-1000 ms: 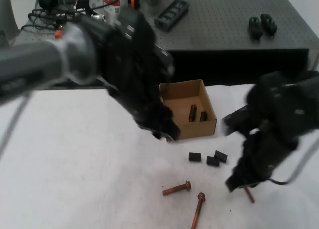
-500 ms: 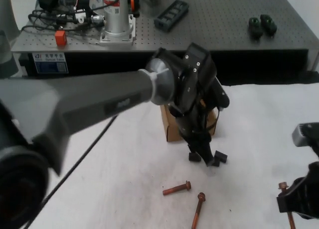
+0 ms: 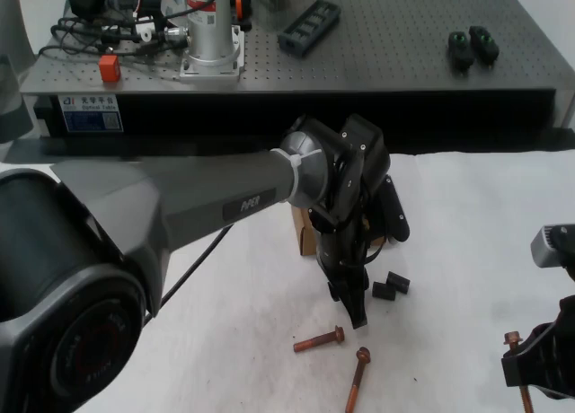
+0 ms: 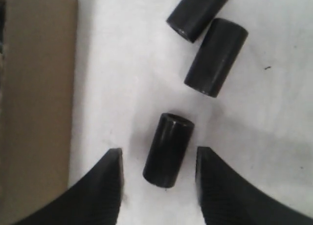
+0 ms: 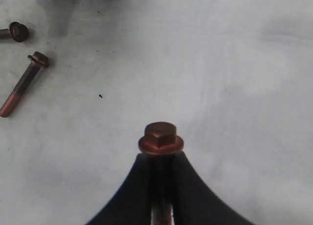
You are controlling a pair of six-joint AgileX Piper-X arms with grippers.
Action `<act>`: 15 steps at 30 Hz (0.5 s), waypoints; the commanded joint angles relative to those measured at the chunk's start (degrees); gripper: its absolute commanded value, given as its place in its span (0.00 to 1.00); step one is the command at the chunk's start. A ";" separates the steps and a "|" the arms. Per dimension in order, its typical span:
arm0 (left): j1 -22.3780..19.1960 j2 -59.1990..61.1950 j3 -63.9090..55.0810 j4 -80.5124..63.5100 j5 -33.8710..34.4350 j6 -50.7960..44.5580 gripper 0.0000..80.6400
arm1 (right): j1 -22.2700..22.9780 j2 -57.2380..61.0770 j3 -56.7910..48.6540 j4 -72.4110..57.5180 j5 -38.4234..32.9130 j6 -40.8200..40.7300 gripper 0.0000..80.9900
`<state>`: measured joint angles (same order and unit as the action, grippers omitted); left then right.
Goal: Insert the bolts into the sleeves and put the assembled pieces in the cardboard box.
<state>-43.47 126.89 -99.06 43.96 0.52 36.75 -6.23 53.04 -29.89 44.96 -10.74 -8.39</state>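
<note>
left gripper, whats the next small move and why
Probably close the left gripper on the sleeve. Its fingers are open on either side of the sleeve, which lies on the white cloth, with a gap on each side. The right gripper holds a bolt, so a gripped sleeve is likely what's needed next.

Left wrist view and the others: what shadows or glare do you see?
Left wrist view: the black cylindrical sleeve inside the open left gripper throws a soft shadow on the white cloth beside it. Right wrist view: the copper hex-head bolt in the right gripper has a dull sheen, no glare. High view: even light.
</note>
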 commanded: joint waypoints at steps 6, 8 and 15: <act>-0.51 2.53 -1.13 -2.48 0.10 0.98 0.41 | -0.27 -0.50 -0.14 0.00 -0.59 0.25 0.00; -0.84 2.91 -1.13 -2.47 0.10 1.45 0.34 | -0.27 -0.50 -0.14 0.00 -0.59 0.25 0.00; -1.01 3.04 -1.98 -2.84 -2.99 -0.15 0.00 | -0.27 -0.48 -0.14 -0.21 -0.59 0.60 0.00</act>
<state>-44.18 128.79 -100.10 41.70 0.00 37.66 -6.23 53.04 -29.89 44.96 -10.74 -7.87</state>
